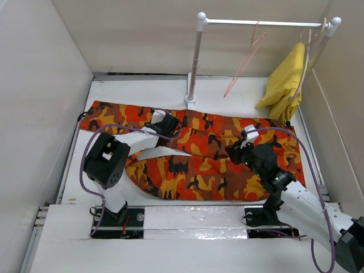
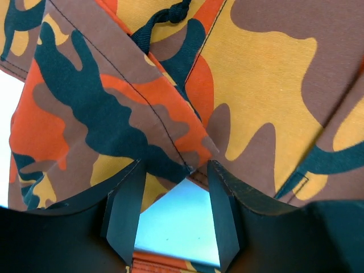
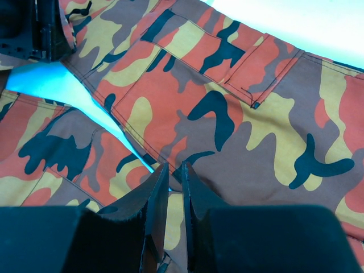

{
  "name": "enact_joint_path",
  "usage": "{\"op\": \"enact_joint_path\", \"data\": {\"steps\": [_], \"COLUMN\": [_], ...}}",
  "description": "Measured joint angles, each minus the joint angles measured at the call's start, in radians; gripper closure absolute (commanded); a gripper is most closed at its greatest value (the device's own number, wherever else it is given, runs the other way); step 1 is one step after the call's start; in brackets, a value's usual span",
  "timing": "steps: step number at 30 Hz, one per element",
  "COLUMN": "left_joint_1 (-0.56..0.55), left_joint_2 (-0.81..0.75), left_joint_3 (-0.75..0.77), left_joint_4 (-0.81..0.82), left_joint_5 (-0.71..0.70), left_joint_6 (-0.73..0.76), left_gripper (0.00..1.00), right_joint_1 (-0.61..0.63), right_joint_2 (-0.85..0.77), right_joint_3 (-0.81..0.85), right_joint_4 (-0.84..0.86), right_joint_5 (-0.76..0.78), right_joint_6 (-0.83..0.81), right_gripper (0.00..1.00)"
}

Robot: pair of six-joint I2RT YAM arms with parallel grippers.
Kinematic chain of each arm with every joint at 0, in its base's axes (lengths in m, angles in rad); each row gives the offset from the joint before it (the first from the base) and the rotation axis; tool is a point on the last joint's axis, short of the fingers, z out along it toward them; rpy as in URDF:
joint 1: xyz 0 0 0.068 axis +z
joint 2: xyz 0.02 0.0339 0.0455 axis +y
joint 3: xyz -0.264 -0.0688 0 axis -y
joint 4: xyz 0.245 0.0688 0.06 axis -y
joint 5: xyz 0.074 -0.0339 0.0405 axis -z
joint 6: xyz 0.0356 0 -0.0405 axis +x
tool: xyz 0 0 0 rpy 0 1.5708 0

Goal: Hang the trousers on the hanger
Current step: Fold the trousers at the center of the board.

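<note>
white table | pale walls | trousers flat | pink hanger on rail

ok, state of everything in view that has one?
trousers: spread flat on the table, not on any hanger.
pink hanger: hooked on the rail, empty.
yellow garment: hung on a beige hanger, rail's right end.
left tool: open, tips at a corner of the trousers.
right tool: jaws barely apart, high over the trousers, nothing seen between them.
</note>
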Motion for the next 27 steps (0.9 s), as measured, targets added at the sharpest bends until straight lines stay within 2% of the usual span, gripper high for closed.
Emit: {"op": "enact_joint_path", "data": {"steps": [8,10,12,19,23,27], "left_joint_1": [0.015,0.017,0.021,0.029,0.030,0.036], "left_joint_2": [0.071,0.079,0.082,-0.001,-0.225,-0.528], "left_joint_3": [0.035,0.045,0.052,0.042,-0.010,-0.029], "left_joint_4": [0.000,-0.001,-0.003,-0.011,-0.016,-0.029], "left_joint_5": [-0.009,-0.014,-0.020,-0.023,0.009,0.056], "left_joint_6": [0.012,0.009,0.002,-0.024,-0.042,-0.050], "left_gripper": [0.56,0.81,1.00,1.00,1.00,1.00], "right_joint_1": [0.000,0.000,0.000,0.000,0.000,0.000], "right_joint_2": [0.000,0.000,0.000,0.003,0.003,0.023], "right_joint_3": [0.000,0.000,0.000,0.000,0.000,0.000], "right_joint_4": [0.000,0.000,0.000,0.000,0.000,-0.001], "right_joint_5": [-0.005,-0.006,-0.008,-0.010,-0.003,0.034], "right_joint_6": [0.000,0.000,0.000,0.000,0.003,0.017], "right_gripper": [0.78,0.78,0.78,0.77,0.72,0.61]}}
